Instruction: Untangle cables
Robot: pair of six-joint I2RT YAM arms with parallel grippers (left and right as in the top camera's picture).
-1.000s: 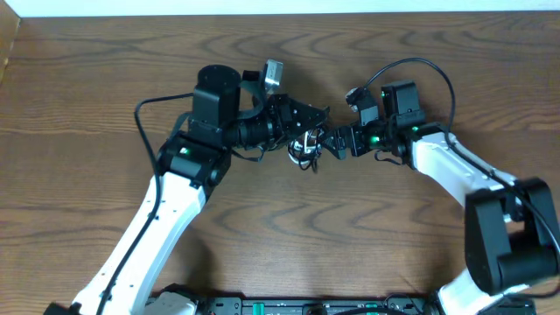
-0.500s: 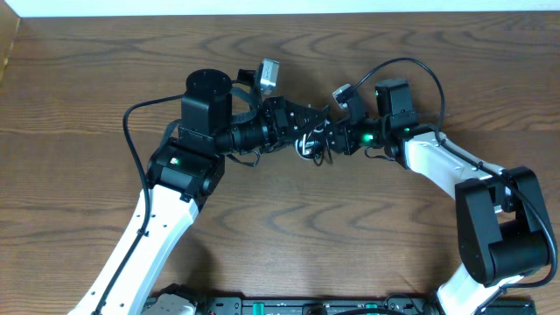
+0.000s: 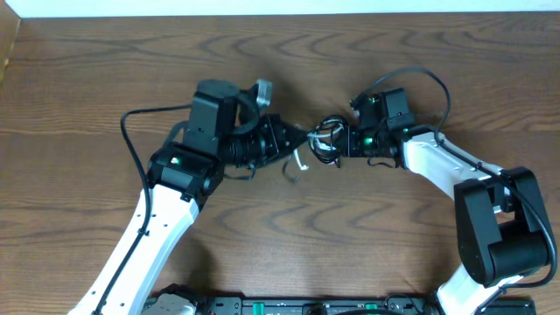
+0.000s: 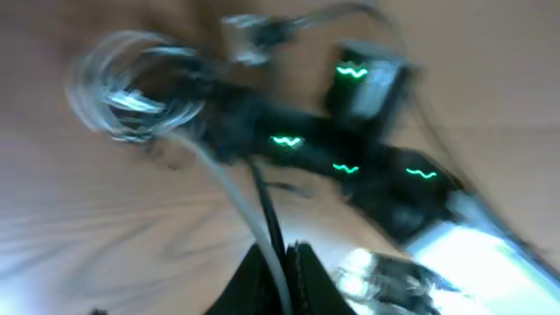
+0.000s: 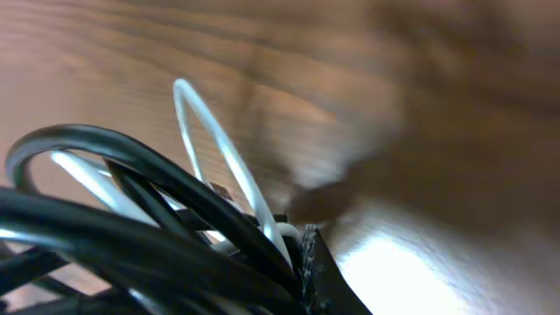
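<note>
Dark brown wood-grain worktop point(image 3: 87, 105) lies under both arms, whose tips meet a little beyond its middle. The cables point(image 3: 326, 138), a small knot of black and white loops, sit between the two tips; from overhead I cannot tell whether the knot touches the wood.

The right pincer point(image 3: 339, 140) is pressed together on the right edge of the knot. In its wrist view the black cable point(image 5: 131, 166) sweeps in thick loops straight into the fingertip point(image 5: 317, 273), and a narrow loop of the white cable point(image 5: 210, 140) stands up just beside it.

The left pincer point(image 3: 300, 140) sits just left of the knot, pinching strands of it. Its wrist view is badly blurred, yet a white strand and a black strand can be seen running from between the fingers point(image 4: 254, 278) up to the coil at upper left. A short white end point(image 3: 297, 163) drops from this pincer toward the near side, bent like a hook.

The right arm point(image 4: 350, 166) crosses the left wrist view, dotted with green lights
</note>
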